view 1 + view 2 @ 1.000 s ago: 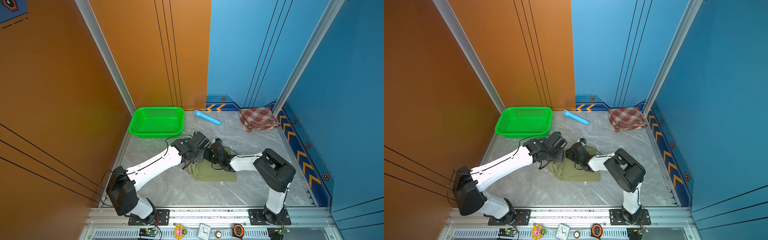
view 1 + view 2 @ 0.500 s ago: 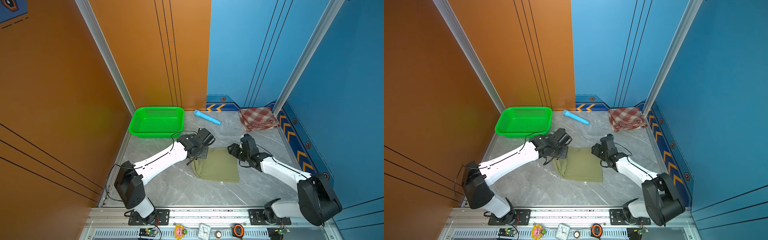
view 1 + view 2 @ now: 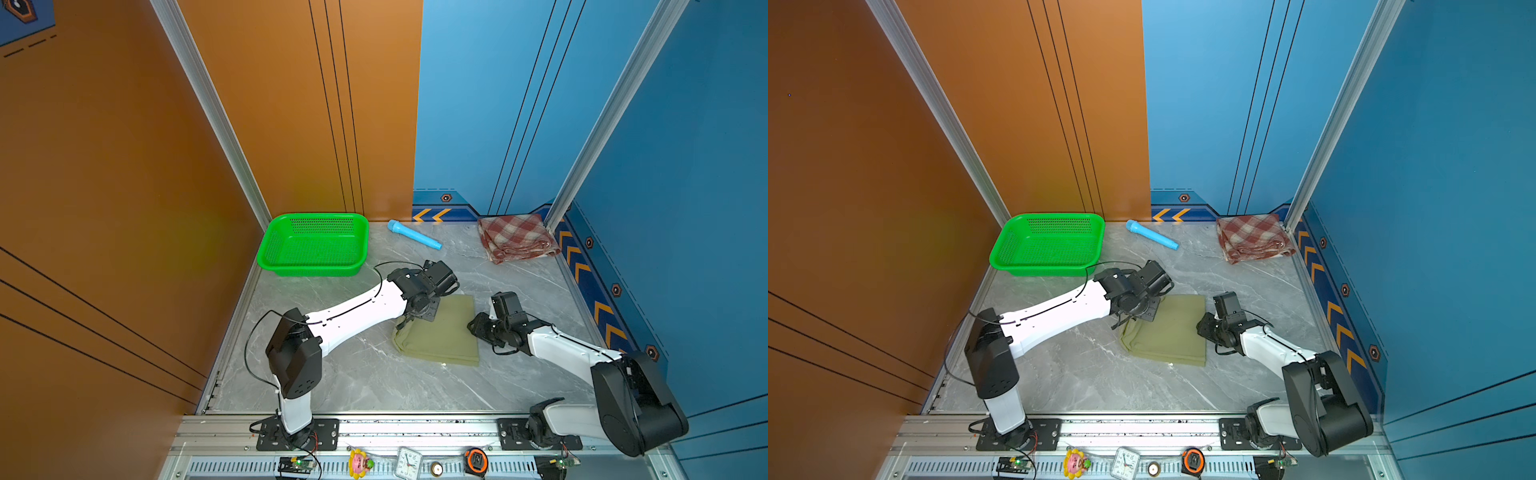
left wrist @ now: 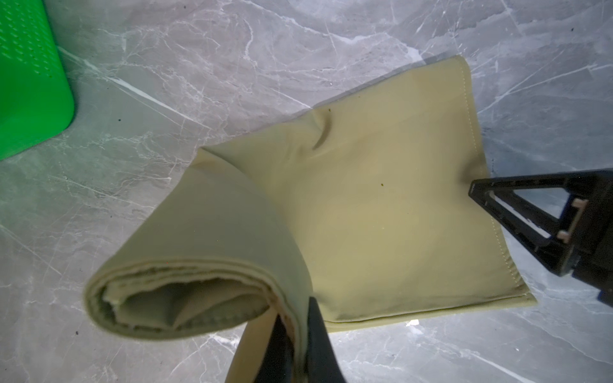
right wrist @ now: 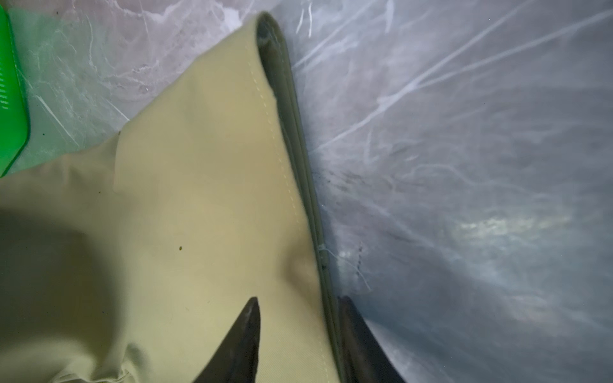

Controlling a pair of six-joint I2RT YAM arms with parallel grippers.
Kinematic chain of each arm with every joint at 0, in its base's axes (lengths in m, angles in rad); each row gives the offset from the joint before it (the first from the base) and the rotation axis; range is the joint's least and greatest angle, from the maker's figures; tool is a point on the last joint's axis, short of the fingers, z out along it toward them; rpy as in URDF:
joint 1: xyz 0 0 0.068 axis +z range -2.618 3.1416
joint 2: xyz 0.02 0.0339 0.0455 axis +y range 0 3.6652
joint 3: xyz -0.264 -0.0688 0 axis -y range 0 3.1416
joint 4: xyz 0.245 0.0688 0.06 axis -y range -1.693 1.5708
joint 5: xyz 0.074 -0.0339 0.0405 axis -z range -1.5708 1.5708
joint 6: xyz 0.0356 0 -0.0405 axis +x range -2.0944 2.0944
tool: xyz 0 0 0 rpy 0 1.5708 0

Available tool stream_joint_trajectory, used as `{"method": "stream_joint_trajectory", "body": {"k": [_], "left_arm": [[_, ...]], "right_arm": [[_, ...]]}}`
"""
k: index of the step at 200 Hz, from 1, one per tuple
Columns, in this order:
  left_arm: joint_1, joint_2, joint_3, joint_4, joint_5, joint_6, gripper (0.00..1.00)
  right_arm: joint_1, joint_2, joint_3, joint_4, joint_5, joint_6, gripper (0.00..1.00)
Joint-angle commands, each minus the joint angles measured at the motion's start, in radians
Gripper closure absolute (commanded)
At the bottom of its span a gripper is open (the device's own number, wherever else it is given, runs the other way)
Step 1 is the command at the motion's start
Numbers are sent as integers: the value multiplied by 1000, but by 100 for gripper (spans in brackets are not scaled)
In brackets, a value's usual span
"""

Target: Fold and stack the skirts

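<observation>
Starting at the left in a top view, a green basket (image 3: 313, 245) stands on the marble tabletop (image 3: 353, 374). Right of it, the left end effector (image 4: 296, 326) is closed on a raised, rolled corner of the olive skirt (image 3: 440, 336), which lies folded in the middle. The right end effector (image 5: 300, 300) stands open astride the skirt's right edge. The plaid skirt (image 3: 515, 243) lies folded at the upper right corner.

olive skirt (image 3: 440, 332): matt, smooth woven cloth, stitched hem | plaid skirt (image 3: 515, 243): soft, matt cloth, slightly fuzzy | basket (image 3: 309, 270): glossy perforated plastic | tube (image 3: 413, 235): smooth plastic, slight shine | table (image 3: 374, 382): smooth marble-look slab, faint sheen | front rail (image 3: 415, 428): brushed bare metal | wall panels (image 3: 124, 166): smooth, satin
</observation>
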Motion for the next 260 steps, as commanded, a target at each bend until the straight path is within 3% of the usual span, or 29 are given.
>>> {"method": "stream_joint_trajectory", "body": {"k": [1,43,81,113,124,143,165,186,206,232,260], "left_arm": [[-37,63,66,-38,-11,19,100],[-81,195,193,-73,15,26,100],[-107,303,293,-96,40,26,100],[-118,373,349,-98,83,16,100],[-123,396,377,-99,100,8,88],[-141,438,459,-98,136,0,48],[-146,471,575,-97,213,-10,28],[-147,456,642,-97,246,-3,21],[-135,390,612,-96,244,2,20],[-101,267,448,-85,186,20,21],[-63,139,182,30,195,40,23]], "right_arm": [[-6,23,-43,99,-47,17,65],[9,71,-98,276,-87,92,72],[73,86,-118,385,-46,180,73],[41,26,-144,327,-11,180,62],[-7,-14,-167,293,-23,160,57],[-86,-82,-189,220,-65,115,49],[-160,-162,-208,144,-89,69,44],[-198,-216,-207,86,-115,34,42],[-190,-255,-181,27,-107,5,42],[-153,-295,-138,-27,-64,-24,43],[-123,-271,-91,-54,-59,-38,43]]}}
